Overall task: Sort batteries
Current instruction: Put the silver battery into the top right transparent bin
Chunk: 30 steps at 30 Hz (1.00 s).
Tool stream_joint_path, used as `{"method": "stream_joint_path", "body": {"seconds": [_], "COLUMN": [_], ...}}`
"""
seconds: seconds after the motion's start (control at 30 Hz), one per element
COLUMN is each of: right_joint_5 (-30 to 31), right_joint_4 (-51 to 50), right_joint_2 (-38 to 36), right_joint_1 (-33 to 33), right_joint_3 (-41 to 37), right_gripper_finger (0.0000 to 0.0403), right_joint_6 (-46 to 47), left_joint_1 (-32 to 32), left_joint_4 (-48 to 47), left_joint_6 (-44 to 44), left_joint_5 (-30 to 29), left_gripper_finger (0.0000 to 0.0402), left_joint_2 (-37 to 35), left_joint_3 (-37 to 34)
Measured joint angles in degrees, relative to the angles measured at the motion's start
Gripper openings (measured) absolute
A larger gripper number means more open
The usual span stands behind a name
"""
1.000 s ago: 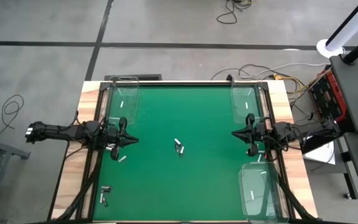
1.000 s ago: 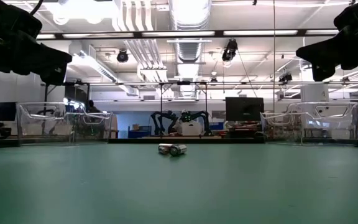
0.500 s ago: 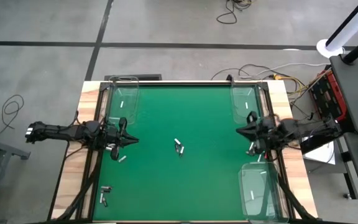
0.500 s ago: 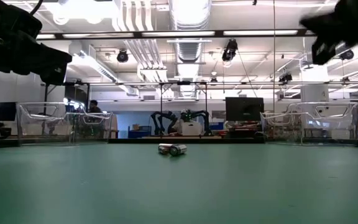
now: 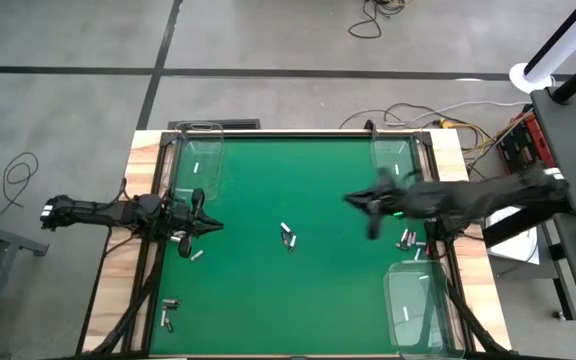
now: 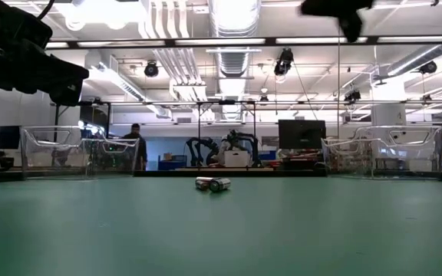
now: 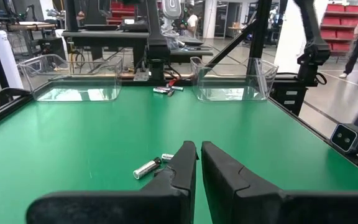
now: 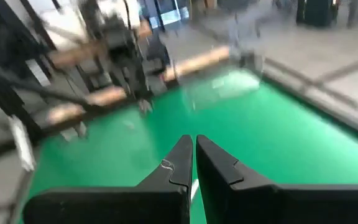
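The right claw (image 5: 356, 201) hangs above the green-topped bench (image 5: 298, 290), out over its right-of-centre part, and the right wrist view shows its two dark fingers (image 8: 180, 163) pressed together with nothing between them. The left claw (image 5: 211, 226) waits at the bench's left edge, its fingers (image 7: 182, 163) likewise closed and empty. Between the two claws, near the middle of the bench, lies a group of three small silver and dark cylindrical batteries (image 5: 288, 236), touching or nearly so; the low view shows them lying on their sides (image 6: 212, 183). Just beside the left claw's tip lies one more silver battery (image 5: 196, 254), and a small cluster of batteries (image 5: 168, 314) sits at the near left corner. Below the right arm, close to the bench's right edge, another few batteries (image 5: 406, 240) lie together. Clear plastic trays stand at the corners: one at the far left (image 5: 200, 158), one at the far right (image 5: 392, 158) and one at the near right (image 5: 417, 305), each holding a whitish battery or so. In the low view a person (image 6: 136, 146) stands in the room beyond the bench.
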Motion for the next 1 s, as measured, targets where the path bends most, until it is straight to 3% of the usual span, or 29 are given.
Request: {"method": "stream_joint_path", "body": {"seconds": [0.2,0.37,0.5,0.67,1.0], "right_joint_5": [3.9,1.6,0.5,-1.1,-9.2], "right_joint_4": [0.6,-2.1,-6.4,-12.7,-13.8], "right_joint_2": [20.9,33.1,38.6,43.9,51.2], "right_joint_1": [-0.6,-0.9,-1.3,-1.4,-3.1], "right_joint_3": [13.5,22.9,28.2,29.2,29.3], "right_gripper_finger": [0.0013,0.0034,0.0088,0.0146,0.0172], "right_joint_6": [7.4,9.0,11.4,10.4,6.3], "left_joint_1": [0.0,0.0,0.0,0.0,0.0], "left_joint_4": [-0.1,0.1,0.1,0.0,0.0], "left_joint_6": [0.0,0.0,0.0,0.0,0.0], "left_joint_5": [0.0,0.0,0.0,0.0,0.0], "left_gripper_finger": [0.0009,0.0009,0.0009,0.0009,0.0009], "left_joint_2": [0.0,0.2,0.3,0.4,0.5], "left_joint_3": [0.0,0.0,0.0,0.0,0.0]}}
